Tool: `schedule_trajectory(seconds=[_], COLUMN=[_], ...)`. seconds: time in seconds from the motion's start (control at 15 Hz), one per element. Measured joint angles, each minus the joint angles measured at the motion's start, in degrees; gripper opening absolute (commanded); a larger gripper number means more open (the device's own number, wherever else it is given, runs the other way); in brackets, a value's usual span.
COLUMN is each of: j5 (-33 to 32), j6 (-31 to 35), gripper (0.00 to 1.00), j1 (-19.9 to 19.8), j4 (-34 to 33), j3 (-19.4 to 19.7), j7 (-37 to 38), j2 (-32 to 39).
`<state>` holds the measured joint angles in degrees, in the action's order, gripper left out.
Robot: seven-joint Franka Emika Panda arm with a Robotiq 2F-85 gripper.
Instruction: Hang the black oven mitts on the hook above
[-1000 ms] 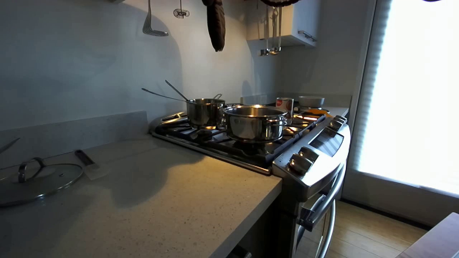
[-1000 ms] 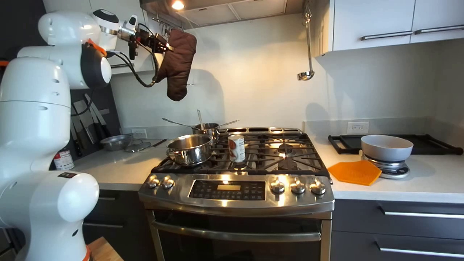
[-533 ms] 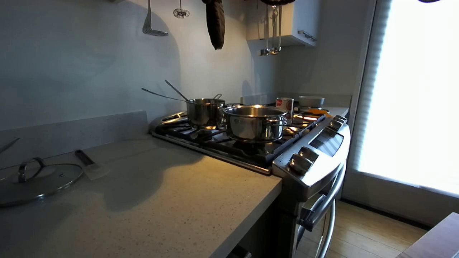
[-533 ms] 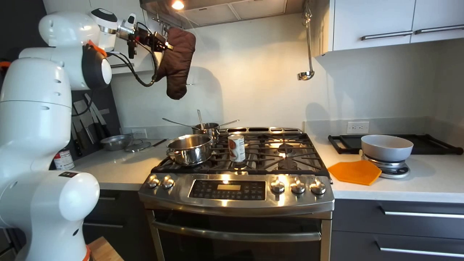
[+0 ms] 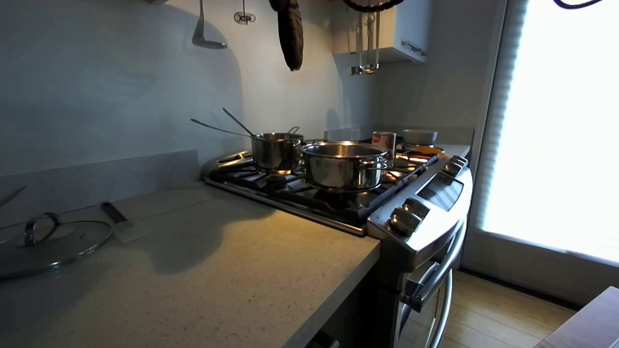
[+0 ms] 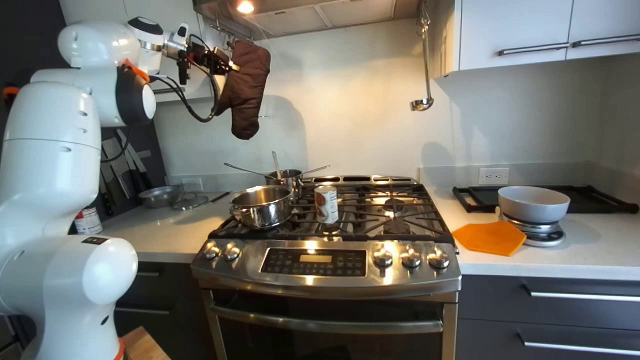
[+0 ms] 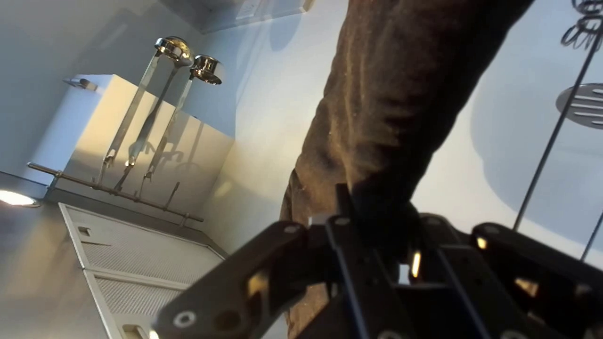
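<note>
In an exterior view the oven mitt (image 6: 249,90) is puffy, quilted brown cloth with a stubby thumb and its rounded end hanging down. The gripper (image 6: 234,66) pinches it by the upper half, well above the level of the round, polished steel pot (image 6: 261,212) on the stove (image 6: 330,286). How much cloth is caught is hard to tell in the dark wrist view.

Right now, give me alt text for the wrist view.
A dark brown oven mitt, held in the black gripper, dominates the middle. The picture looks inverted: metal utensils hang from a rail at left; a slotted utensil is cut off at right.
</note>
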<state>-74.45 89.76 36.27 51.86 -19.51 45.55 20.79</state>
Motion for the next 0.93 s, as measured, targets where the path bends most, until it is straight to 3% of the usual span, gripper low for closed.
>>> schedule_trajectory(seconds=[0.93], j5=[-5.82], j6=[-0.13], gripper=[0.05], j1=[1.59], j4=[-0.04], j3=[0.63], j7=[0.16], j2=[0.83])
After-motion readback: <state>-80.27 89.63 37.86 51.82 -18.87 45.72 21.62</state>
